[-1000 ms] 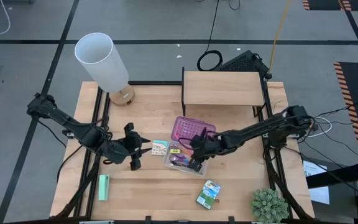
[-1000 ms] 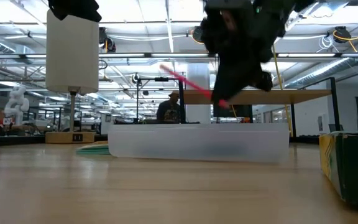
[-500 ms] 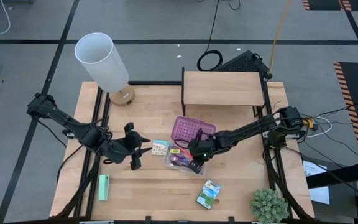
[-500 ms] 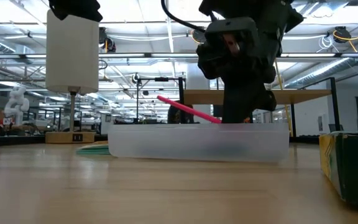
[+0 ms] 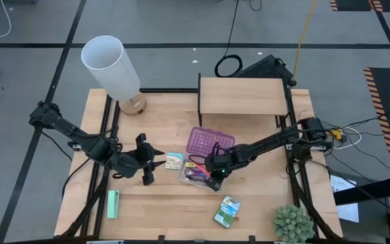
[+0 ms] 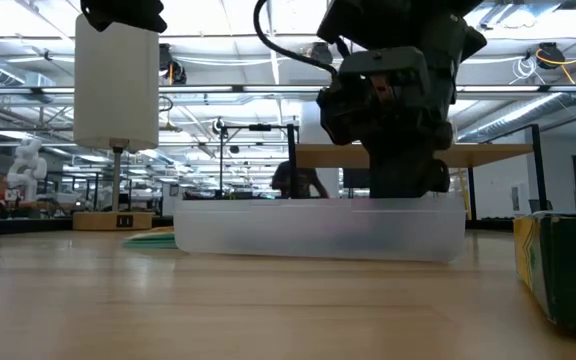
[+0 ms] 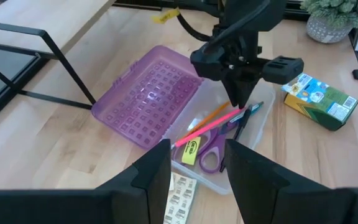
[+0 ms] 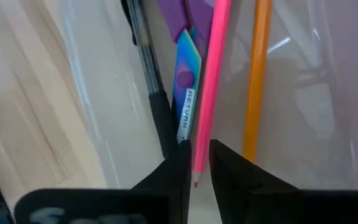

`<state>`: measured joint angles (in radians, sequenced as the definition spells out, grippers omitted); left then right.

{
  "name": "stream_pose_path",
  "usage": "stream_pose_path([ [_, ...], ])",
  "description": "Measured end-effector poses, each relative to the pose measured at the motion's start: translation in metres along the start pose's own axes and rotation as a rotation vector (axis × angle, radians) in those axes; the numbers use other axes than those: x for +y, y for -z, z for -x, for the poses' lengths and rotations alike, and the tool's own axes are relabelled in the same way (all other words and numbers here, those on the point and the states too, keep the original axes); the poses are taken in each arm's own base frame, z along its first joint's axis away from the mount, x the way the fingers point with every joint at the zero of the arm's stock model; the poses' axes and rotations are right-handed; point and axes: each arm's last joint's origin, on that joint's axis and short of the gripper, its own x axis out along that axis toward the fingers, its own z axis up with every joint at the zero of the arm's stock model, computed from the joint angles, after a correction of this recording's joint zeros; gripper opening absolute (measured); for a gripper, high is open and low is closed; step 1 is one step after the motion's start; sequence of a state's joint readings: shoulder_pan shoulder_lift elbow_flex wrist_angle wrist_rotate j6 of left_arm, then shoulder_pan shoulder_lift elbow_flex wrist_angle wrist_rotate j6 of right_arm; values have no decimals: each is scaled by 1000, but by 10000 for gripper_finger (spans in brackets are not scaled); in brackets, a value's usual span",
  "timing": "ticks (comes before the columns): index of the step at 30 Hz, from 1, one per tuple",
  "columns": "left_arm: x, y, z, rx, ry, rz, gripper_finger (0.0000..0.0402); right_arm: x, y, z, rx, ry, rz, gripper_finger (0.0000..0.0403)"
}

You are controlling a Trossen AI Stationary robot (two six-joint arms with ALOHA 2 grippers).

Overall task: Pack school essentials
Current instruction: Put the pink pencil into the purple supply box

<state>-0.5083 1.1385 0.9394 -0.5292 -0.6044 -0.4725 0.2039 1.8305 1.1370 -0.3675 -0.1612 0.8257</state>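
Note:
The clear case (image 5: 196, 177) lies open at mid-table, its purple lid (image 7: 148, 93) flipped back. In it lie purple-handled scissors (image 7: 211, 148), an orange pencil (image 7: 211, 115), a black pen (image 7: 246, 119) and a tiny yellow piece (image 7: 191, 150). My right gripper (image 5: 213, 175) reaches down into the case, slightly open around the red pencil (image 7: 207, 127). My left gripper (image 5: 153, 165) hovers open left of the case, by the small colourful pack (image 5: 174, 161). The green-yellow crayon box (image 5: 227, 211) lies flat on the table nearer the front edge. My right gripper has the red pencil close to one end (image 8: 199, 149) between its two parted fingers (image 8: 178, 163). The fingers come from above, pointing down into the case. The pencil lies low in the case, running away from the fingers over the scissors toward the case's left end (image 7: 178, 143).
A white lamp (image 5: 112, 68) stands at the far left and a wooden riser (image 5: 242, 95) at the far middle. A mint-green block (image 5: 113, 203) lies near the front left, a potted plant (image 5: 293, 224) at the front right corner.
My right gripper has gone down into the clear case with the red pencil. The pencil, which slanted above the case wall, now lies down inside the case.

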Motion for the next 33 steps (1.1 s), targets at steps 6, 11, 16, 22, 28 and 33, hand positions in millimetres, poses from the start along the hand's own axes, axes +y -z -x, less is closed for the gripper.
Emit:
stream_pose_path([
  [6, 0, 0, 0, -3, 1, -1, 152, 0, 0, 0, 0, 2, 10, 54],
  [11, 0, 0, 0, -2, 1, -2, 152, 0, 0, 0, -11, 11, 26, 54],
  [16, 0, 0, 0, -2, 1, 0, 152, -2, -2, 1, -63, 58, 26, 55],
  [22, 0, 0, 0, -3, 1, 1, 152, 6, -9, 2, -144, -8, 59, 55],
  [28, 0, -1, 0, -7, 2, -2, 152, 20, -23, 6, -341, -113, 122, 54],
  [33, 0, -1, -1, -8, -2, 1, 152, 16, -29, 7, -378, -93, 121, 30],
])
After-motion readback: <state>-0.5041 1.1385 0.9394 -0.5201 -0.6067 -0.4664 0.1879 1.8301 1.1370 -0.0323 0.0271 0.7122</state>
